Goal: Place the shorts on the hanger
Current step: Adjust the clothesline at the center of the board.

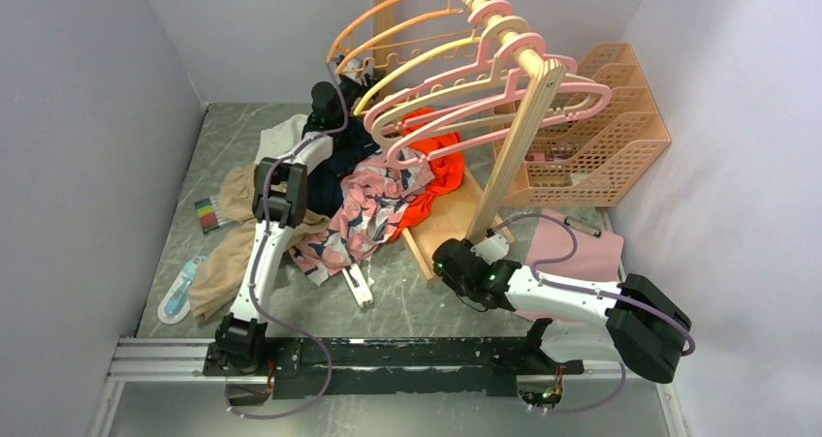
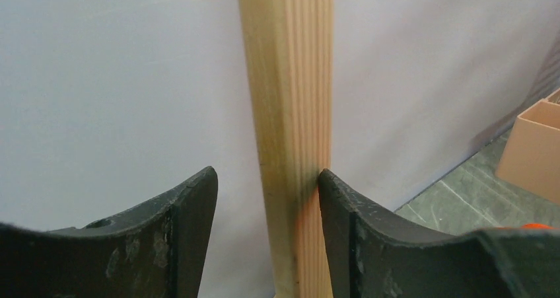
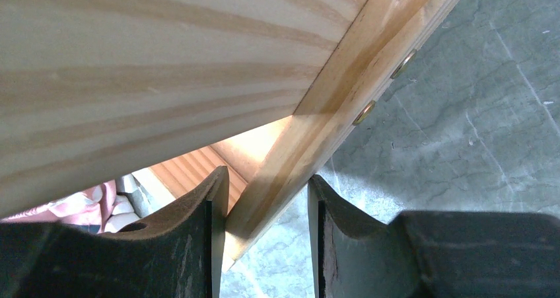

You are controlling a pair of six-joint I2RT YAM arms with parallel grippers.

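Observation:
The pink shorts (image 1: pixel 373 204) with a navy-and-white print lie crumpled on the table under the wooden rack (image 1: pixel 514 137). Pink hangers (image 1: pixel 572 93) hang on the rack's rail, with nothing on them. My left gripper (image 1: pixel 330 93) is at the back of the clothes pile. In the left wrist view it (image 2: pixel 267 172) is open, with the rack's upright post (image 2: pixel 287 80) between the fingers; the right finger touches the post. My right gripper (image 1: pixel 444 261) is at the rack's foot. In the right wrist view it (image 3: pixel 267 174) is closed on a wooden base strip (image 3: pixel 310 133). A bit of pink fabric (image 3: pixel 72 205) shows at the left.
Orange hangers (image 1: pixel 388 25) and a yellow hanger (image 1: pixel 426 64) share the rail. An orange-red garment (image 1: pixel 441 156), a navy garment (image 1: pixel 339 166) and a beige one (image 1: pixel 223 253) lie in the pile. Peach stacked trays (image 1: pixel 606 117) stand at the right, with a pink cloth (image 1: pixel 582 253) in front.

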